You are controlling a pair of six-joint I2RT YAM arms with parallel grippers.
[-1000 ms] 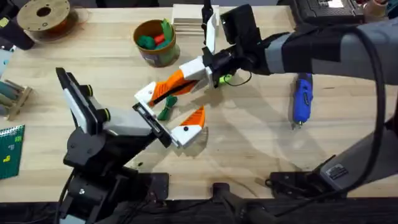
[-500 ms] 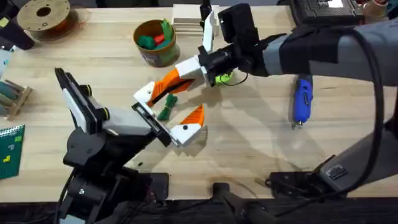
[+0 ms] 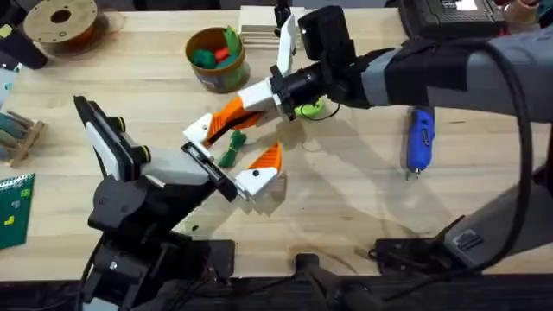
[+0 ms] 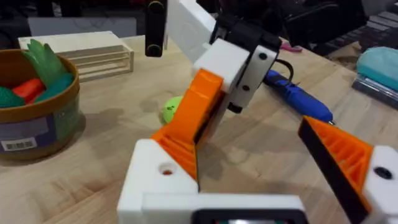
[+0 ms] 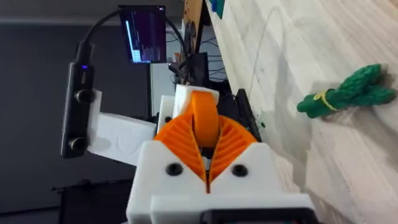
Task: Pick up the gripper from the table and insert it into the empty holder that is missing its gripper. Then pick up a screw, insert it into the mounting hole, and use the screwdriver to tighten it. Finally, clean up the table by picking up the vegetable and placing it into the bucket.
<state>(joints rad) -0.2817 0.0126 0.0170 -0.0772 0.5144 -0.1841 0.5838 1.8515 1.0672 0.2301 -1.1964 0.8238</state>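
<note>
My right gripper [image 3: 252,98] is shut on the loose orange gripper [image 3: 226,113], and its ribbed pads [image 5: 186,140] clamp that wedge [image 5: 203,118]. The wedge's lower end [image 4: 191,121] lies against the bare white holder [image 4: 163,177], one jaw of my left gripper [image 3: 233,145], which stands open. The other jaw carries its own orange finger [image 4: 342,158]. The green vegetable [image 3: 232,149] lies on the table between the left jaws, also visible from the right wrist [image 5: 348,94]. The blue screwdriver [image 3: 421,138] lies to the right. The bucket [image 3: 216,73] stands at the back. The screw is out of view.
Toy vegetables fill the bucket. A green disc [image 3: 309,108] lies under the right arm, and a stack of wooden slats [image 4: 93,53] sits behind the bucket. A wooden spool [image 3: 60,22] is at the far left corner. Bare table lies between the screwdriver and the left gripper.
My right gripper has shifted slightly left and away with the orange wedge. The left arm and its holder have edged left with it.
</note>
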